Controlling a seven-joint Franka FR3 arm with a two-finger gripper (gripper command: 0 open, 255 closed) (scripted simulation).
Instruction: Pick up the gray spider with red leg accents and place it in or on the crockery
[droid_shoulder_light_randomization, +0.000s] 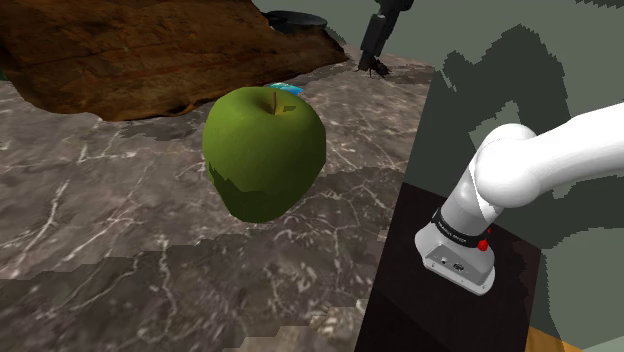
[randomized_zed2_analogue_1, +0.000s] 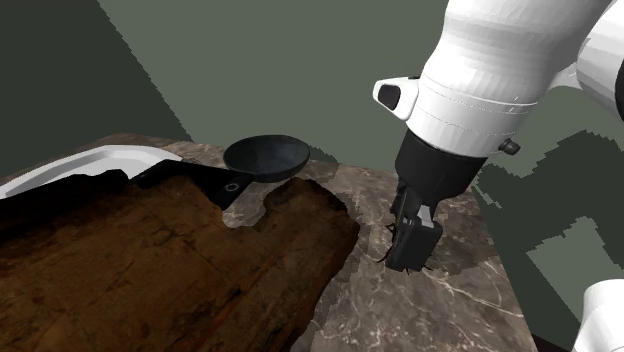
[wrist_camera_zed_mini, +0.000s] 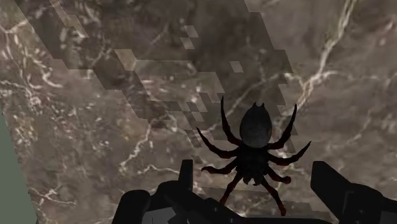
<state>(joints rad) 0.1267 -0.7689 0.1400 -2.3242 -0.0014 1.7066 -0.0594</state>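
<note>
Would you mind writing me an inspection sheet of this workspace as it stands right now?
Surface: dark veined marble countertop, partly covered by a rough brown wooden slab.
Job's things: grey spider with reddish legs lying on the marble; dark round bowl with a short handle at the slab's far edge.
Clutter: large green apple; small blue item behind it, too hidden to identify; white curved object beside the slab.
Gripper: black two-finger gripper low over the marble, fingers apart on either side of the spider, not clasping it.
Cables: nothing seen.
Surroundings: grey-green walls; dark stand.
</note>
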